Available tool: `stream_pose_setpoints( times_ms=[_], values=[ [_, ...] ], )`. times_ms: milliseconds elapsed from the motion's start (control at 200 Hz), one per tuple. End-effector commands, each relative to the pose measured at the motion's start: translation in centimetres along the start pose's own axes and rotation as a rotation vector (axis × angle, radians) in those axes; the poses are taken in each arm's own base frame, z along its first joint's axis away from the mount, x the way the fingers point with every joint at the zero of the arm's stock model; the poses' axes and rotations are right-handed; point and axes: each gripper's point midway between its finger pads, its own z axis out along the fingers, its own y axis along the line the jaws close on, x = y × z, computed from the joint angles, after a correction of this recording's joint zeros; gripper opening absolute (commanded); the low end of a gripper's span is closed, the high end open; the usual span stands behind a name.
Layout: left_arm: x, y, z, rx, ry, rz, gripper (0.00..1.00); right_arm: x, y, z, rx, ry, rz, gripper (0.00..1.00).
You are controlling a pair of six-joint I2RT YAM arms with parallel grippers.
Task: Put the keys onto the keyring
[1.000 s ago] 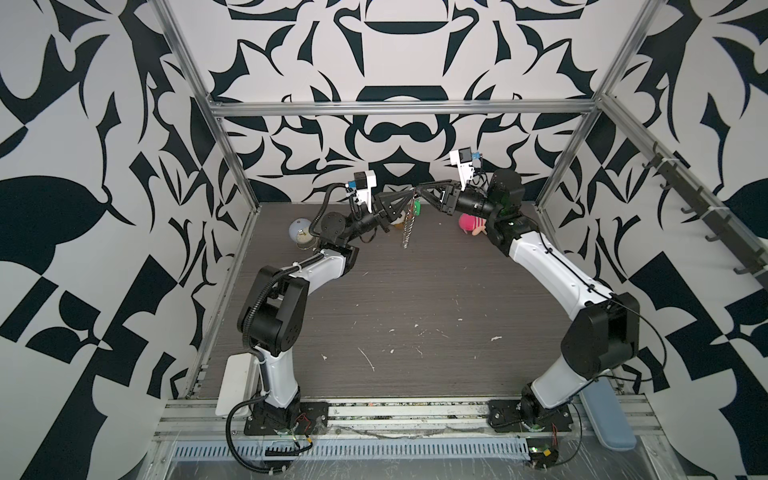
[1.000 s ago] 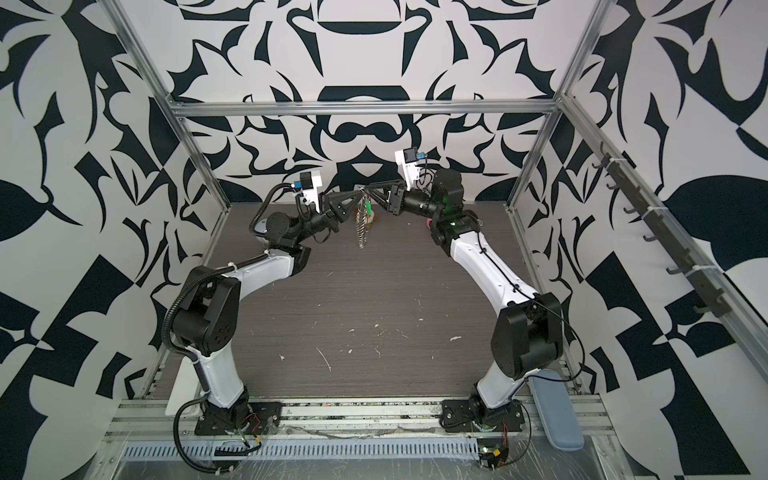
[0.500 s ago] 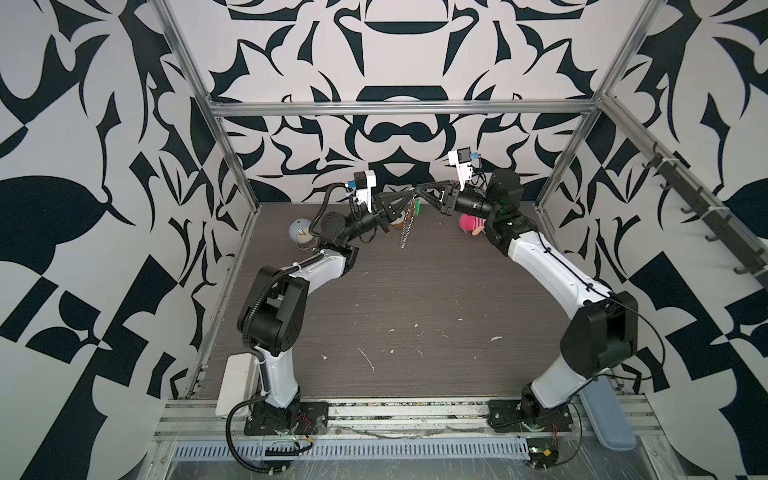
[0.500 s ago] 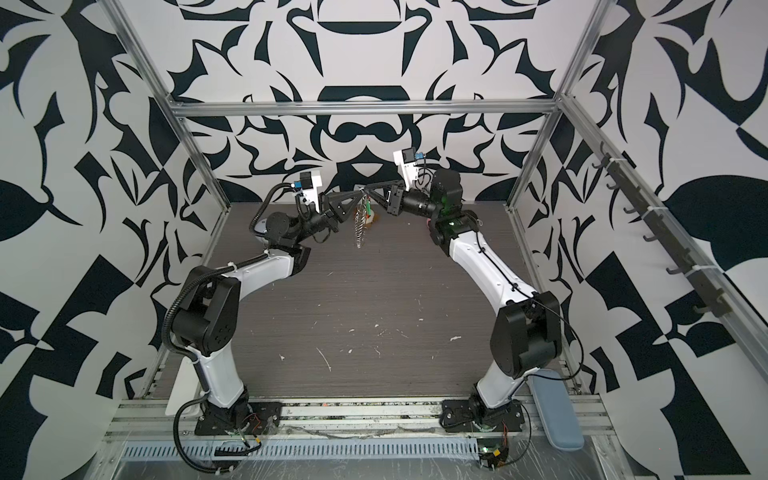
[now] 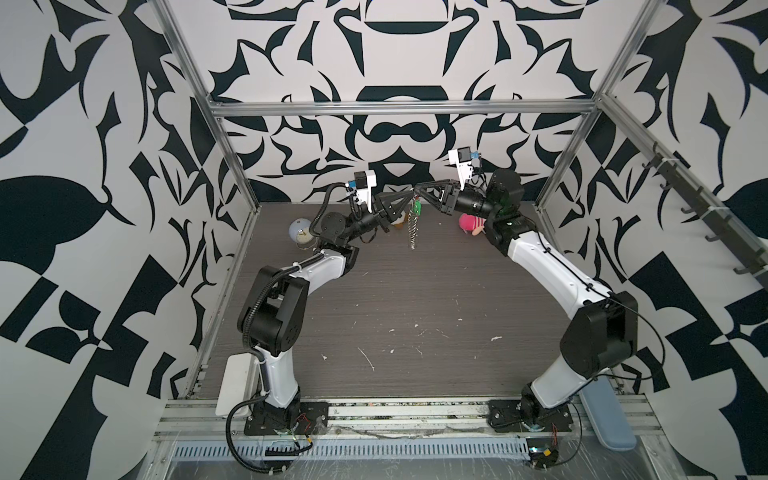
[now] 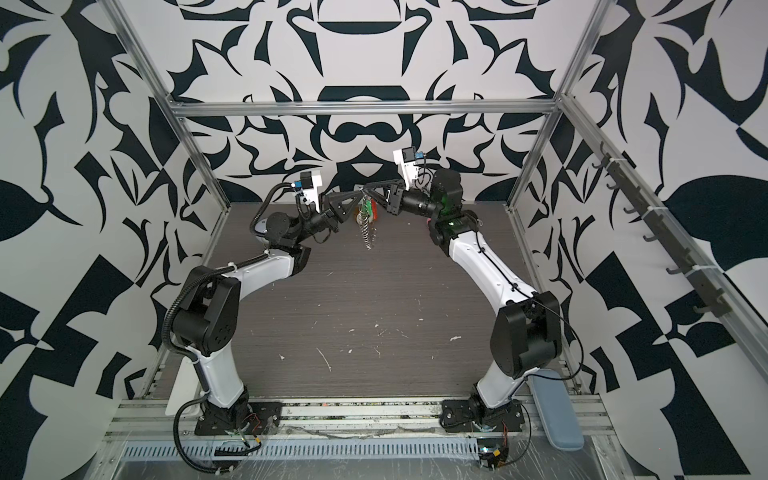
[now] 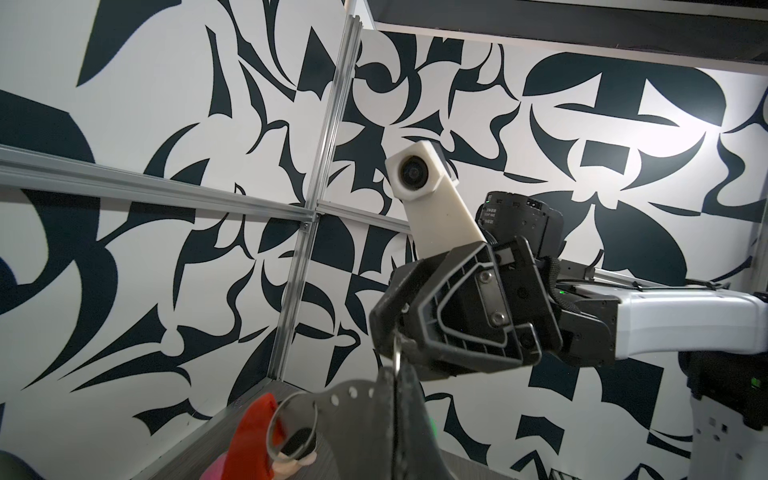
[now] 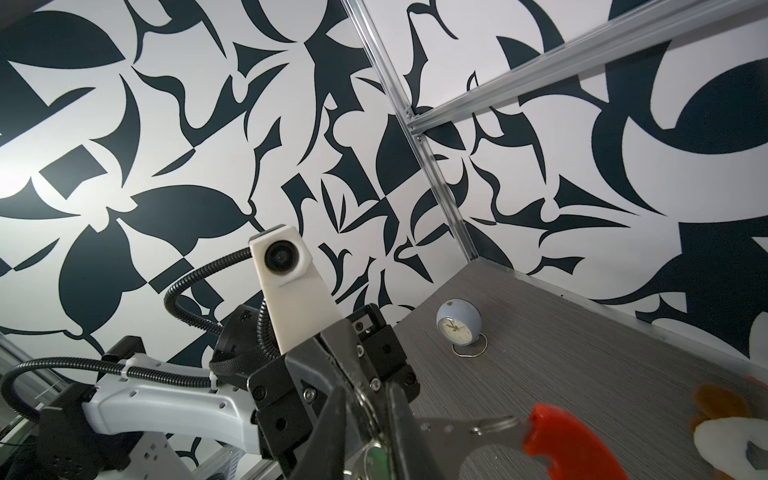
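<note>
High over the back of the table my two grippers meet tip to tip. The keyring's silver chain (image 5: 412, 232) hangs from that meeting point in both top views (image 6: 367, 232). Its orange-red strip (image 7: 253, 436) dangles beside a flat holed metal piece (image 8: 457, 428). The green key tag (image 5: 417, 206) hangs at the top of the chain, just under the fingertips. My left gripper (image 7: 397, 374) is shut on a metal ring of the keyring. My right gripper (image 8: 365, 415) pinches the same ring from the opposite side, with a green glint low between its fingers.
A pale blue globe clock (image 5: 300, 230) on a wire stand sits at the back left. A pink plush toy (image 5: 469, 222) lies at the back right, and a brown-and-white one (image 8: 731, 432) below the grippers. White scraps dot the table (image 5: 415, 332). Metal frame posts (image 5: 232, 166) mark the corners.
</note>
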Motion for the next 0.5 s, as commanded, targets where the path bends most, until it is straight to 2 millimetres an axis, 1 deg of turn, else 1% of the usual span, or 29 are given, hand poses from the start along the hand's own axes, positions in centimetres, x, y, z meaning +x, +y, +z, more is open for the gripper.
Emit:
stream_pose_setpoints(
  times_ms=[0, 200, 360, 435, 495],
  values=[
    [-3.99, -2.43, 0.44, 0.056, -0.081, 0.081, 0.0, -0.93, 1.42, 0.11, -0.045, -0.025, -0.047, 0.21],
    [-4.23, -2.6, 0.47, 0.057, -0.086, 0.085, 0.0, -0.51, 1.26, 0.05, -0.041, -0.017, -0.047, 0.23],
    [-4.33, -2.75, 0.45, 0.059, -0.087, 0.088, 0.0, -0.3, 1.01, -0.04, -0.027, -0.011, -0.05, 0.29],
    [-4.28, -2.69, 0.41, 0.057, -0.085, 0.087, 0.0, -0.36, 1.04, -0.09, -0.024, -0.013, -0.055, 0.29],
    [-4.21, -2.7, 0.43, 0.058, -0.085, 0.087, 0.0, -0.41, 1.12, -0.1, -0.026, -0.014, -0.055, 0.26]
  ],
)
